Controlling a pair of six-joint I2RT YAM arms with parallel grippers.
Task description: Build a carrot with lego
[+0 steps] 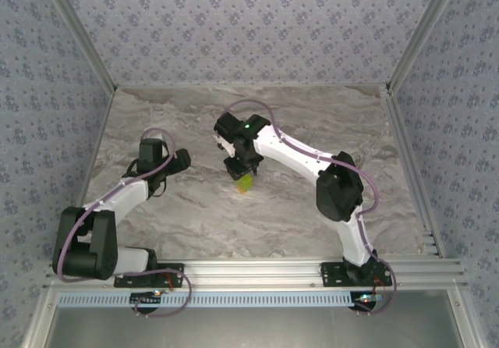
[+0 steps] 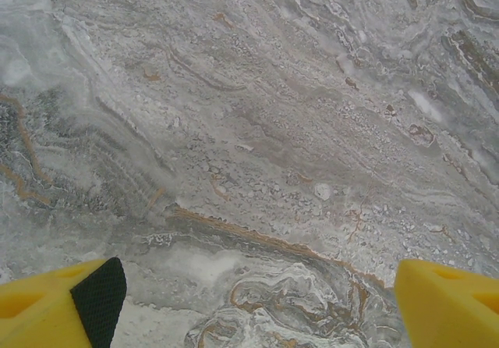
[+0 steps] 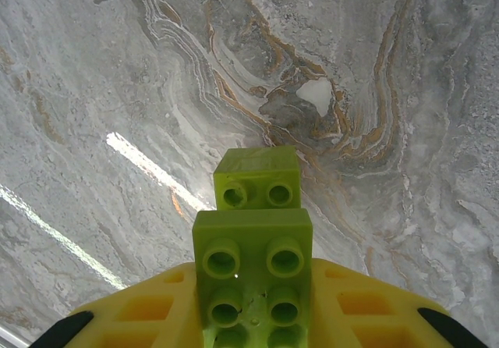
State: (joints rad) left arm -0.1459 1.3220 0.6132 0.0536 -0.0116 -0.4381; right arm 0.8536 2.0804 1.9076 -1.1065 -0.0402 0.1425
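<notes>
gripping a stack of lime-green studded plastic lego bricks [image 3: 253, 243], the right gripper [image 3: 253, 309] is clenched on the wider part, a yellow finger on either side. a narrower two-stud green brick [image 3: 257, 178] projects past the tips toward the grey veined marble-look table top [image 3: 93, 90]. in the top view the right gripper [image 1: 246, 167] holds this piece low over the middle of the table. a hint of orange at its lower end may be the carrot's orange brick, but it is too small to tell. the left gripper [image 2: 257, 317] hangs spread wide, nothing between its fingers, over bare table well to the left.

judged from this, the step is seating the green part. doing it well calls for a firm, square hold and studs lined up before any push. the pressure should run straight along the stack, so the narrow brick does not lever off.
</notes>
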